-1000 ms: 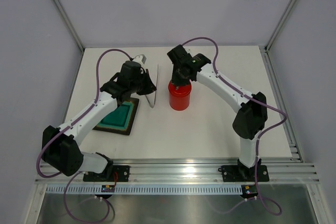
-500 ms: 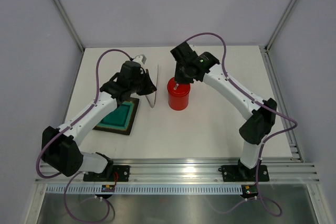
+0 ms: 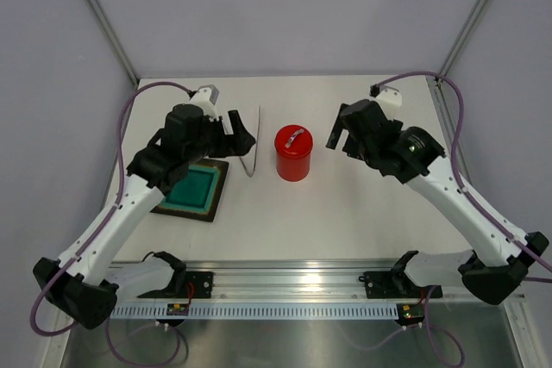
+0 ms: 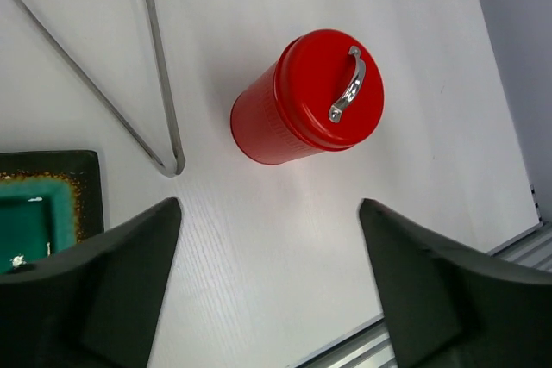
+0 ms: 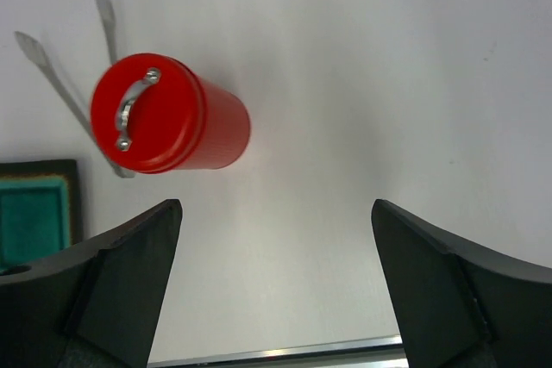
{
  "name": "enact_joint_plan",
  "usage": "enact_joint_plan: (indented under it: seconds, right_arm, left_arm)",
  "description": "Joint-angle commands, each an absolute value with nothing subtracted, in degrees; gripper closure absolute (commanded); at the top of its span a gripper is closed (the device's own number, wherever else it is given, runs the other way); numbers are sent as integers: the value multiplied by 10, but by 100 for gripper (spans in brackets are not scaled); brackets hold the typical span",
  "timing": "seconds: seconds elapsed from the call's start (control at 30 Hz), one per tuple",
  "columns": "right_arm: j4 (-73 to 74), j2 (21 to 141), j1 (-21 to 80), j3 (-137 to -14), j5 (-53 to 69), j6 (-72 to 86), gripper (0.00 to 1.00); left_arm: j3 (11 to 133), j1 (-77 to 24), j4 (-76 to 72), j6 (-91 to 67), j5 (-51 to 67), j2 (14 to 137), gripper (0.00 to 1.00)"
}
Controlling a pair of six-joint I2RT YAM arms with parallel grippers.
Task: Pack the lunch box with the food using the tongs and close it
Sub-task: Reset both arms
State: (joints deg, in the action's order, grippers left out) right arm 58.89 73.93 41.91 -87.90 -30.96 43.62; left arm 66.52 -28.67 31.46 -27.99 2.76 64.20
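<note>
Down at the near side, the white table (image 3: pixel 345 213) carries a black square tray with a teal mat (image 3: pixel 222 183), and nothing lies on that mat. Next up, mid-table, the glossy red cylindrical lunch box (image 3: pixel 293 161) stands upright with its flat round red lid (image 3: pixel 293 139) on top and the small silver handle (image 3: pixel 295 135) showing. Both wrist views show the lid sitting level all round. No toy food is in sight anywhere, so it looks packed away inside.

Just left of the lunch box, not touching it, the slim silvery metal tongs (image 3: pixel 254 151) lie flat on the table. On either side, the left end effector (image 3: pixel 241 134) and the right end effector (image 3: pixel 337 134) hang wide open, holding nothing and apart from the lunch box.

By my read the job is all but done, and what's left is a clean exit. Each arm should draw up and outward, the left one staying off the tongs, neither brushing the handle or nudging the lunch box.

As for writing, there is no brand, label or lettering to read on anything.
</note>
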Motion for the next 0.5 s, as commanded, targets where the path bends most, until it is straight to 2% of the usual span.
enact_joint_plan:
  seconds: [0.0,0.23,0.47]
  right_arm:
    - [640,684,424,-829,-406,462,1]
    - [719,564,424,-723,-445,531,0]
    - [758,535,423,-717,-470,555,1]
  left_arm:
    - [691,-284,350,-256,3,602,2]
    - [665,-284,398,-237,-43,525,1]
    - [637,-284,409,-245,-76,469,1]
